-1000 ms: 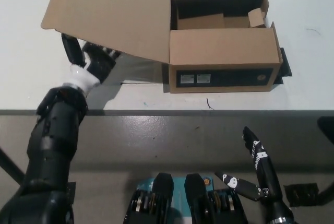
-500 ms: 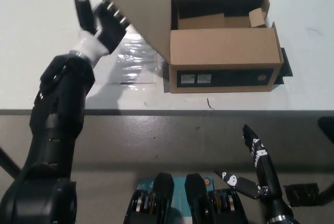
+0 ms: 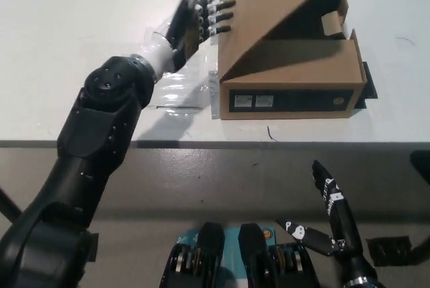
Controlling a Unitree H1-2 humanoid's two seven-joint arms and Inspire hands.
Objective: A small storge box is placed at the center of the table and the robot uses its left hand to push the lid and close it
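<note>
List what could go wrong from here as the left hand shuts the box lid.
The lid is only tilted over the opening, not down; the left hand with spread fingers at its edge could slip off. A small inner flap stands up at the right end and may jam the lid. Pushing sideways might slide the box across the table. The right hand rests below the table edge.

a single head view looks steeply down from above onto the table edge.

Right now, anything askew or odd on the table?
The cardboard box lid sits slanted, partway over the opening, not shut. A small inner flap sticks up at the right end and may snag it. The left hand is open beside the lid; the right hand rests low, below the table edge.
</note>
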